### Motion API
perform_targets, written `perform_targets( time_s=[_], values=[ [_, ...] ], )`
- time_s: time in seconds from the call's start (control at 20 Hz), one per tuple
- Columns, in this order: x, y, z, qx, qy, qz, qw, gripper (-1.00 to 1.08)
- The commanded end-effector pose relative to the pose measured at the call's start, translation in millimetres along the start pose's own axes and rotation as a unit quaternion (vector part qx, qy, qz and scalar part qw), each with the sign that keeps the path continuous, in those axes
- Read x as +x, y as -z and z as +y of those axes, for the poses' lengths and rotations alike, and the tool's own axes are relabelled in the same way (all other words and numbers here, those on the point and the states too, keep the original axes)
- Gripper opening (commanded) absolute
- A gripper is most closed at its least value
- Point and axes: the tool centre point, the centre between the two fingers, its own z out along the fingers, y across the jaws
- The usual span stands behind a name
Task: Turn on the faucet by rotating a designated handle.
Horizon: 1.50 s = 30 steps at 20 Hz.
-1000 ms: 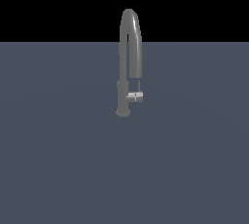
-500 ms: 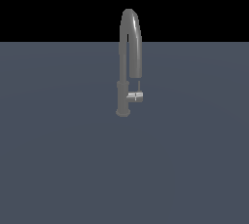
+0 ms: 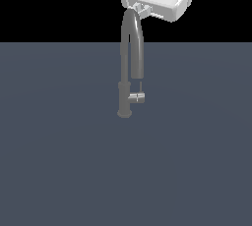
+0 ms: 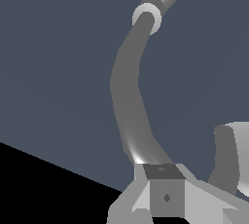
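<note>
In the wrist view, the nearest thing is the pale grey body of the end effector [image 4: 165, 196], cut off at the picture's edge, with one dark square fingertip [image 4: 160, 170] showing against the spout; whether the fingers are spread or pressed together cannot be told, and nothing is seen held between them. Just beyond that fingertip rises the tall dark grey metal gooseneck faucet [image 4: 127, 96], its curved spout running away toward a pale ring where it joins the cylindrical column; the other leg of the spout shows as a dark, cut-off tube end beside the end effector, and it is unclear whether the fingertip touches the metal. In the exterior view the white, blocky end effector [image 3: 139, 8] hangs at the crown of the faucet's [image 3: 132, 63] inverted-U arch, with the top of the bend still in view, while the arm behind it is cropped by the picture's upper edge. The faucet stands upright near the middle of the flat slate-grey surface [image 3: 59, 161], its long axis vertical, on a small round base. Low on the column, the short shiny silver cylinder handle [image 3: 136, 97] juts sideways toward the exterior view's right, with a thin rod lever standing up from it, hard to make out against the surface.
</note>
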Motion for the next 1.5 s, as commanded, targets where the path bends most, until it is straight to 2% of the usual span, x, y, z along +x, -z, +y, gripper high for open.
perform_targets(
  time_s=[0.0, 0.3, 0.6, 0.8, 1.1, 1.45],
  values=[
    [17, 0, -1, 0.018, -0.017, -0.02, 0.9995, -1.0],
    [59, -5, -1, 0.064, -0.059, -0.07, 0.9937, -1.0],
    [103, -14, 2, 0.112, -0.104, -0.123, 0.9805, -1.0],
    [134, -23, 6, 0.147, -0.137, -0.16, 0.9665, -1.0],
    [175, -42, 13, 0.194, -0.182, -0.211, 0.9406, -1.0],
    [208, -62, 20, 0.233, -0.219, -0.252, 0.9133, -1.0]
  ],
)
